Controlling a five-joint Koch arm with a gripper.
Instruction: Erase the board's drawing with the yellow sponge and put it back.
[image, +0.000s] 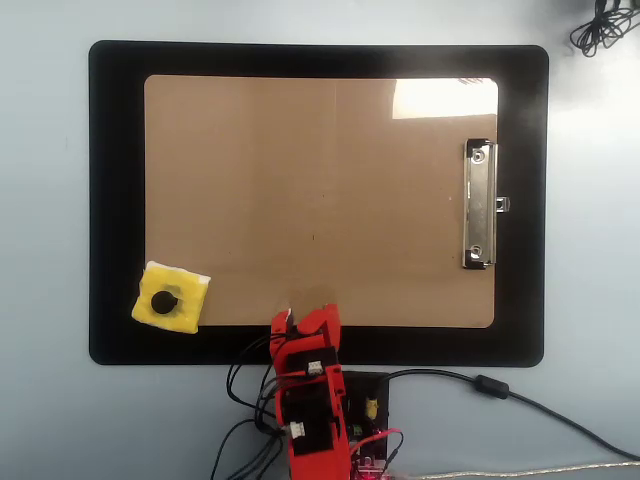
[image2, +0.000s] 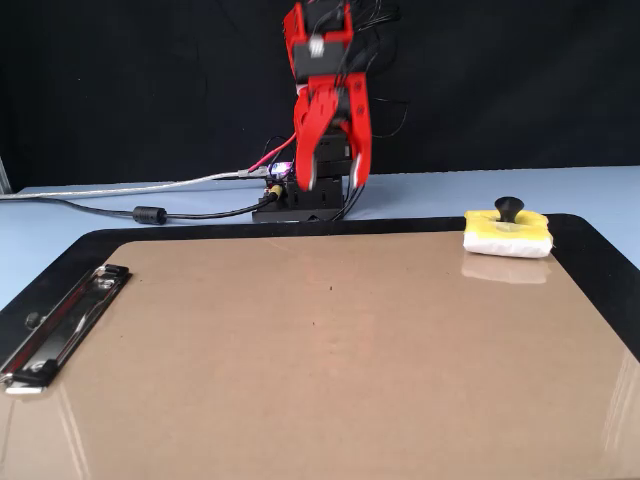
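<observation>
Yellow sponge (image: 170, 298) lies at the board's (image: 320, 200) lower-left corner in the overhead view, partly on the black mat (image: 115, 200). The fingers (image2: 330, 185) hang spread and empty, well apart to its right there, by the arm's base.

The board (image: 320, 200) lay wide and bare, so there was lots of room to pass over it. Only the yellow sponge (image: 170, 299) sat at its near left corner in the overhead view, and the flat clip (image: 479, 204) lay on the right.
</observation>
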